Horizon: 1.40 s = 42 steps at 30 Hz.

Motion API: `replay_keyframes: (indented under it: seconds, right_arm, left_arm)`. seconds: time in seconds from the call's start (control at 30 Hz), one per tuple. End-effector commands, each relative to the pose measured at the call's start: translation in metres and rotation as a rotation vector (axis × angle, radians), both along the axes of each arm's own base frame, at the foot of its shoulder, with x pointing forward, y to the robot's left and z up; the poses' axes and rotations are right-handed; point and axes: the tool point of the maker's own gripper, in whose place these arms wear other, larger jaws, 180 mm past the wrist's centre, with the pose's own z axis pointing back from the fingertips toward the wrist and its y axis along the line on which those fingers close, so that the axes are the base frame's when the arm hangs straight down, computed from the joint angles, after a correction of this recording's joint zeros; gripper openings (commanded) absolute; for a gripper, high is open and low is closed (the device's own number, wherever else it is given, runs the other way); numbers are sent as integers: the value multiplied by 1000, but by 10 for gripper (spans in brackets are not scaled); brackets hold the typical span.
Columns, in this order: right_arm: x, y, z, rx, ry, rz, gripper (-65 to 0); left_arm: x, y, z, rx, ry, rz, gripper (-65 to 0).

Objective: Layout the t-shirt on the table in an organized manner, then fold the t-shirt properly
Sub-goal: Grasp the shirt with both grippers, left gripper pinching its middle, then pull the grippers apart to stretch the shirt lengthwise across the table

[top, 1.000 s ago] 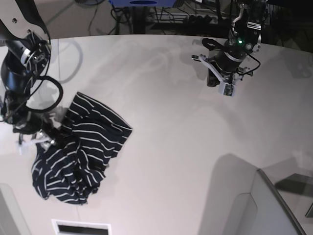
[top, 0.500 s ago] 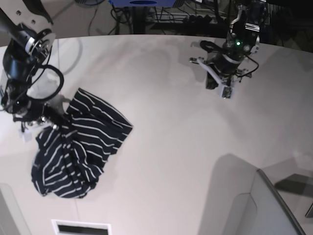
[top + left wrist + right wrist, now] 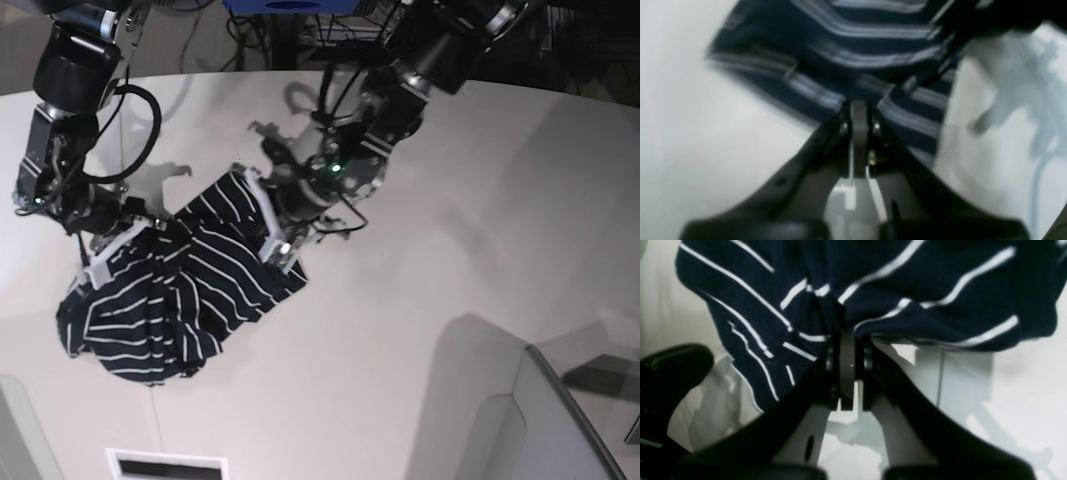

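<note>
Two hands pinch the bunched t-shirt.

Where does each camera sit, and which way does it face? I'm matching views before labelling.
Base: high above, looking down on the table, t-shirt and both arms.
Left wrist: on the left arm, looking past the shut left gripper at striped cloth.
Right wrist: on the right arm, facing the right gripper pinching the shirt.
All three share the t-shirt.
</note>
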Motion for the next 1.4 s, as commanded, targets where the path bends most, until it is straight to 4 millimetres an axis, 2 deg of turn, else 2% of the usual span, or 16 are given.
replay_keyframes:
  seconds: [0.0,0.1,0.17,0.27,0.37,0.47,0.53,0.6,0.8,0.97,1.13,1.23,1.37]
  right_arm:
    - [7,-2,8,-2,-25,3,-650]
    - [3,-1,6,-3,-15,8,-650]
    - [3,-1,6,-3,-13,8,-650]
    - [2,-1,6,-3,-13,10,-650]
    - [3,-1,6,-4,-13,12,-650]
    - [4,-1,7,-4,-15,12,-650]
    - [4,-11,8,-21,-19,1,-650]
    - [4,-30,11,-55,-22,-7,-650]
    - [6,-60,33,-154,-79,-5,-650]
    - [1,-61,47,-200,-119,9,-650]
    - [-27,-54,27,-188,-9,38,-650]
    - [-38,-49,18,-173,17,36,-650]
    - [-37,-54,19,-178,-15,18,-650]
  left_arm:
    - [16,-10,15,-41,-57,10,-650]
    - [27,-23,13,-90,-98,31,-650]
    - [29,-25,-4,-80,-74,44,-650]
    - [21,-25,-38,-39,-28,34,-650]
    - [5,-33,-57,-2,-49,-42,-650]
    - [-7,-32,-70,49,-46,-106,-650]
    - [-6,-15,-79,114,-40,-86,-650]
    - [0,27,-91,209,-35,-42,-650]
    - [6,109,-104,331,-27,3,-650]
    - [12,155,-105,395,-36,28,-650]
    - [26,189,-98,418,-44,99,-650]
    - [38,224,-89,425,-51,200,-650]
    - [50,257,-71,445,-98,236,-650]
